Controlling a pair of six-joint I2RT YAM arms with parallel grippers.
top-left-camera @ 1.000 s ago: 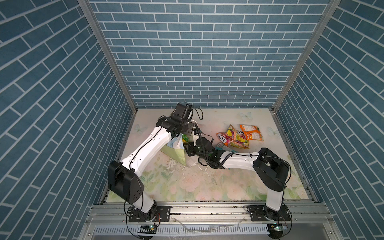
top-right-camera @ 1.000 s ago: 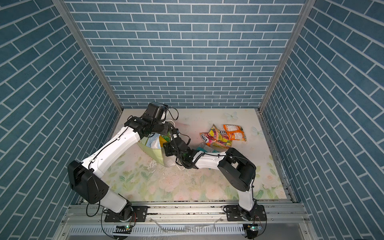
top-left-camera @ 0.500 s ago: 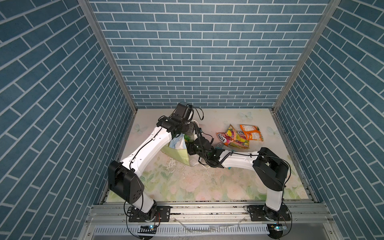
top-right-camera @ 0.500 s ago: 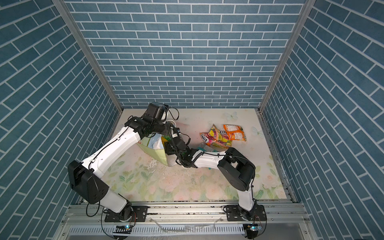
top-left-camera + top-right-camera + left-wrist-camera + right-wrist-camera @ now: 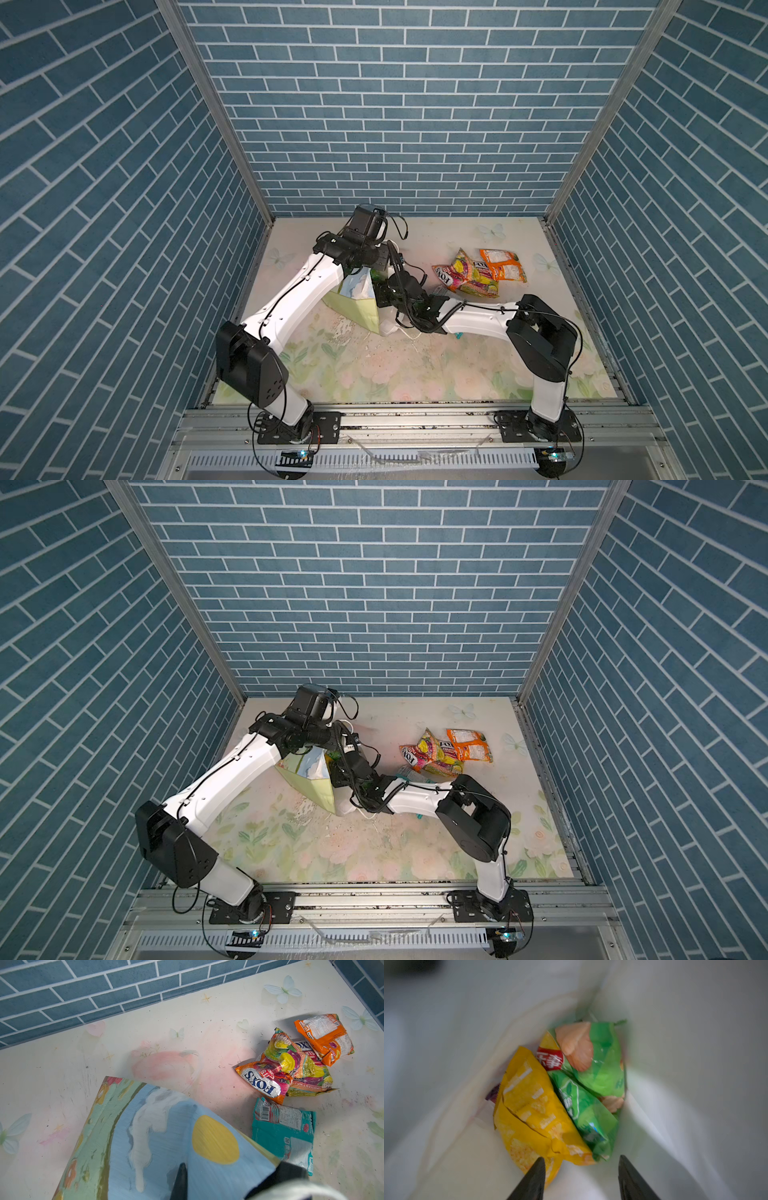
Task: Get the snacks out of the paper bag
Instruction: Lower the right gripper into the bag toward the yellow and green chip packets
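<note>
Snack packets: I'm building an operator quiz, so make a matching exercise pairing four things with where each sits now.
1 yellow packet
2 teal packet
3 orange packet
4 right gripper

a on the table, nearest the paper bag
b open, inside the bag
c in the bag, against a green packet
d on the table, against the fruit-print packets

Pairs: 1-c, 2-a, 3-d, 4-b
</note>
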